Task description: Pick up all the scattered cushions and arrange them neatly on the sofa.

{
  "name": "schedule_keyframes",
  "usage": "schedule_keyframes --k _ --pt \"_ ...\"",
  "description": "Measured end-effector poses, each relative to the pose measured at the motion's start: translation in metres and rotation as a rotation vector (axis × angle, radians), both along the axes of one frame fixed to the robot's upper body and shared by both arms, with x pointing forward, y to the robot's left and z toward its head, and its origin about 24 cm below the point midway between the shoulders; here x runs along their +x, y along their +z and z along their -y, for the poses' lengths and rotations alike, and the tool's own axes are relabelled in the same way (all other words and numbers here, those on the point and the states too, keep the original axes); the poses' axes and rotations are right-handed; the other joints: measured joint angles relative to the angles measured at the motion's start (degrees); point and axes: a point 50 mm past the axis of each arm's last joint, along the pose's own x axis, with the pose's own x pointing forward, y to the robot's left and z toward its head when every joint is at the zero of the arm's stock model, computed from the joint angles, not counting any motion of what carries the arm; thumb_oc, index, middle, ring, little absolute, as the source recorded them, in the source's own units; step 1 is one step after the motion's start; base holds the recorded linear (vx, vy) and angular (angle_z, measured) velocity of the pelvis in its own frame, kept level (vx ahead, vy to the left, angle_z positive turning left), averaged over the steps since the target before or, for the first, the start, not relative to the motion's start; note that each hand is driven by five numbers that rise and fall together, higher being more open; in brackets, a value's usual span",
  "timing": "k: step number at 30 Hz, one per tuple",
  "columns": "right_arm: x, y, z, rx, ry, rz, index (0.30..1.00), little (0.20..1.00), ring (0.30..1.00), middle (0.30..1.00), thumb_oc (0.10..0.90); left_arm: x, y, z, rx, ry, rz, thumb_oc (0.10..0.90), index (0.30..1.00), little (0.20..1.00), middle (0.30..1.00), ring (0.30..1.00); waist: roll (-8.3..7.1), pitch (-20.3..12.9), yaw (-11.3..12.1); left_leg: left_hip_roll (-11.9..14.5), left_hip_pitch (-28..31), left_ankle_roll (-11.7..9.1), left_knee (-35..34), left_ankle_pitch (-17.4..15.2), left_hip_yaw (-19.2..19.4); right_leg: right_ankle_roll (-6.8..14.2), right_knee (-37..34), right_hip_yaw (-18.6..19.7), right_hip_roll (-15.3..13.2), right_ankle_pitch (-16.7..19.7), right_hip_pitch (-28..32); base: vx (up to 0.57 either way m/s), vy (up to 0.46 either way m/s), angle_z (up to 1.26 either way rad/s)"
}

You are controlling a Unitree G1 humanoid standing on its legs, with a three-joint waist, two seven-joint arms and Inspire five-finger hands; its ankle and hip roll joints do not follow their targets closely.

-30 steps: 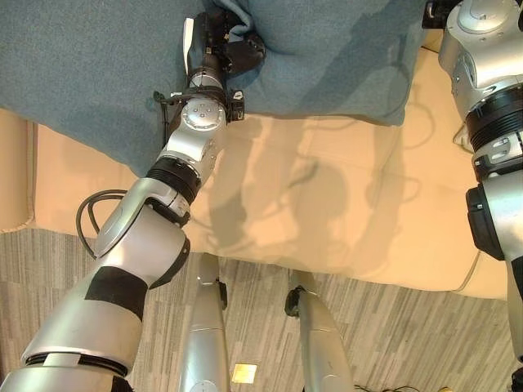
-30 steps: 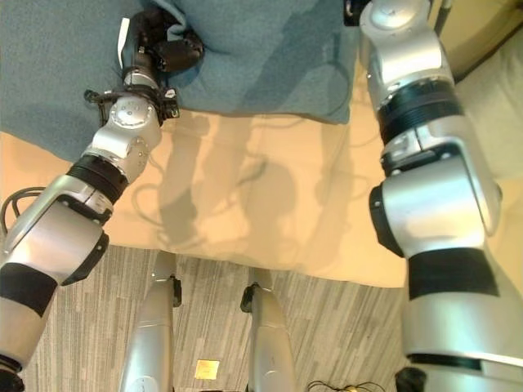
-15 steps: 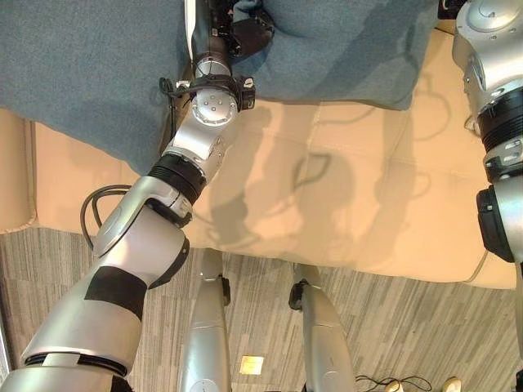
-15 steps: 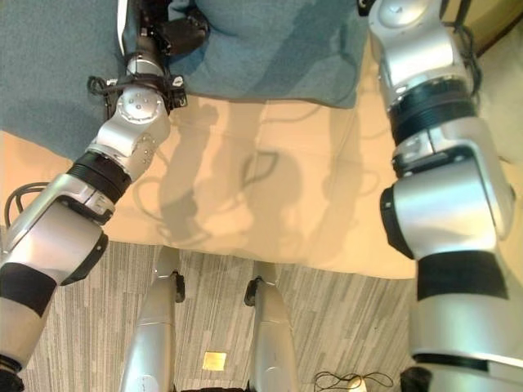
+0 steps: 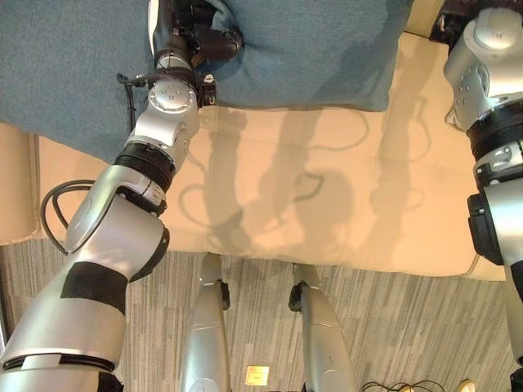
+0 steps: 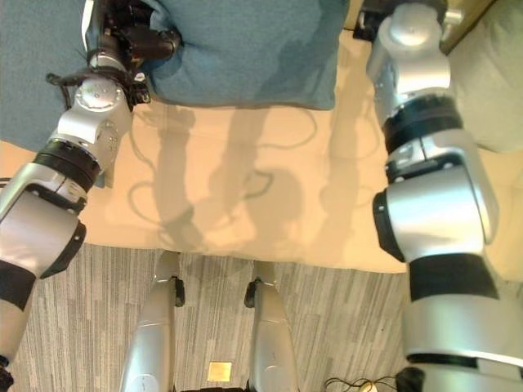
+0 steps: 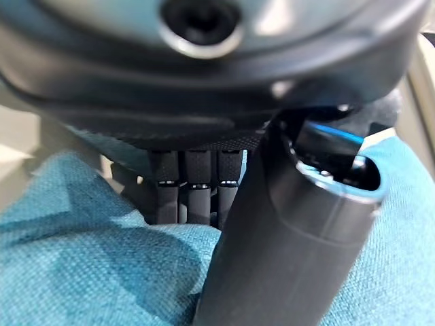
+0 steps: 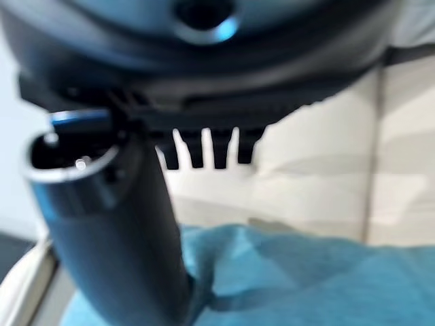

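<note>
The teal cushion [image 5: 310,49] lies on the cream sofa [image 5: 327,204], against the back part of the seat; its upper portion is cut off by the top edge of both eye views. A second teal cushion [image 5: 65,73] lies to its left, and its far and left sides are likewise cut off. The two cushions meet where the left hand [image 5: 196,37] is placed.

The left hand is opening to let go of the near left corner of the first cushion. In the left wrist view the fingers [image 7: 187,193] run down behind a fold of teal fabric while the thumb [image 7: 285,244] lies across the front of it, so the cloth lies between them. The fingertips are hidden behind the fabric.

The right hand [image 8: 136,224] is cut off at the top edge of the eye views, where the forearm ends to the right of the cushion. In the right wrist view the thumb shows in front of the teal fabric. The fingers [image 8: 204,146] show as short stubs above the cloth, against the cream sofa back. They are spread open, not closed on the cushion.

Grey striped floor [image 5: 392,327] shows in front of the sofa.
</note>
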Motion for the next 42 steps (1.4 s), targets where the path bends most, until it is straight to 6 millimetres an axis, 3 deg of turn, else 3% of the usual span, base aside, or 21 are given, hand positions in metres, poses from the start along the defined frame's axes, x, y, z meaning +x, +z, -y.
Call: schedule_keyframes --k 4,7,10,13,18,21,23,26,28,30,39,42 --pt "0.004 -0.038 0.023 0.115 -0.005 -0.053 0.9 0.9 0.9 0.9 0.8 -0.005 -0.004 0.002 0.003 -0.052 0.026 0.8 0.9 0.9 0.9 0.9 0.89 0.55 0.38 -0.01 1.84 0.0 -0.21 0.0 -0.38 0.22 -0.05 -0.36 -0.31 -0.2 2.05 -0.02 -0.016 0.06" --pt "0.004 -0.101 0.046 0.202 -0.031 -0.157 0.9 0.9 0.9 0.9 0.8 -0.01 -0.022 -0.005 -0.038 -0.09 0.024 0.8 0.9 0.9 0.9 0.9 1.39 0.84 0.57 -0.11 4.47 0.1 -1.09 -0.09 -0.4 0.61 -0.09 -0.41 -0.51 -0.79 4.36 0.0 -0.003 0.02" --pt "-0.006 -0.144 0.064 0.26 -0.063 -0.211 0.9 0.9 0.9 0.9 0.8 -0.016 -0.035 -0.01 -0.103 -0.128 0.024 0.8 0.9 0.9 0.9 0.9 2.3 1.33 0.7 -0.14 5.59 0.37 -1.25 -0.33 -0.09 0.63 -0.15 -0.29 -0.57 -0.93 5.27 0.0 0.013 -0.03" --pt "-0.014 -0.168 0.074 0.302 -0.089 -0.238 0.9 0.9 0.9 0.9 0.8 -0.018 -0.045 -0.012 -0.148 -0.148 0.008 0.8 0.9 0.9 0.9 0.9 3.13 1.38 -0.06 -0.07 5.89 0.39 -1.35 -0.42 -0.05 0.61 -0.74 -0.3 -0.5 -0.89 5.74 -0.03 0.023 -0.03" --pt "-0.027 -0.18 0.084 0.342 -0.094 -0.204 0.9 0.9 0.9 0.9 0.8 -0.018 -0.051 -0.02 -0.224 -0.14 -0.005 0.8 0.9 0.9 0.9 0.9 3.3 1.44 -0.67 0.17 6.3 0.38 -1.83 -0.31 0.23 0.29 -1.99 -0.29 -0.07 -0.29 6.28 0.0 0.003 -0.03" --pt "-0.036 -0.19 0.087 0.33 -0.095 -0.202 0.9 0.9 0.9 0.9 0.8 -0.019 -0.066 -0.032 -0.253 -0.114 -0.034 0.8 0.9 0.9 0.9 0.9 3.56 1.49 -0.88 0.2 8.52 0.47 -2.29 -0.59 0.45 0.38 -2.38 -0.3 -0.15 -0.52 8.48 0.01 0.003 0.0" --pt "-0.045 -0.196 0.087 0.328 -0.085 -0.17 0.9 0.9 0.9 0.9 0.8 -0.033 -0.079 -0.043 -0.334 -0.163 -0.025 0.8 0.9 0.9 0.9 0.9 3.71 1.45 -1.07 0.08 10.27 0.49 -2.78 -0.87 0.71 0.58 -3.17 -0.29 -0.3 -0.68 10.17 0.02 0.005 0.0" --pt "-0.068 -0.217 0.097 0.311 -0.119 -0.169 0.9 0.9 0.9 0.9 0.8 -0.068 -0.112 -0.056 -0.395 -0.221 -0.001 0.8 0.9 0.9 0.9 0.9 4.33 1.44 -0.92 0.05 13.19 0.39 -3.22 -1.66 0.77 0.56 -3.72 -0.44 -0.35 -1.36 13.21 0.03 0.003 0.0" --pt "-0.081 -0.232 0.106 0.325 -0.159 -0.196 0.9 0.9 0.9 0.9 0.8 -0.078 -0.133 -0.064 -0.413 -0.195 -0.041 0.8 0.9 0.9 0.9 0.9 4.69 1.15 -0.21 0.11 14.61 0.25 -2.45 -2.63 0.81 0.59 -3.58 -0.37 -0.34 -2.0 14.87 -0.02 -0.004 0.0" --pt "-0.085 -0.233 0.112 0.332 -0.18 -0.187 0.9 0.9 0.9 0.9 0.8 -0.078 -0.137 -0.068 -0.407 -0.166 -0.051 0.8 0.9 0.9 0.9 0.9 5.14 0.91 0.07 0.12 14.47 0.23 -2.1 -3.1 0.68 0.6 -3.12 -0.34 -0.34 -2.48 14.73 0.0 0.0 0.0" --pt "-0.092 -0.235 0.105 0.31 -0.135 -0.162 0.9 0.9 0.9 0.9 0.8 -0.075 -0.142 -0.126 -0.283 0.279 -0.025 0.8 0.9 0.9 0.9 0.9 5.47 0.7 -1.48 0.41 12.56 0.23 0.74 -4.15 0.09 0.39 -1.63 -0.42 -0.06 -2.96 13.71 0.0 0.004 0.0" --pt "-0.097 -0.24 0.091 0.303 -0.081 -0.129 0.9 0.9 0.9 0.9 0.8 -0.091 -0.161 -0.144 -0.306 0.372 -0.041 0.8 0.9 0.9 0.9 0.9 5.22 0.79 -1.58 1.12 13.98 0.14 4.01 -6.73 0.66 0.23 -1.54 -0.29 0.5 -3.09 16.0 0.09 0.05 -0.16"
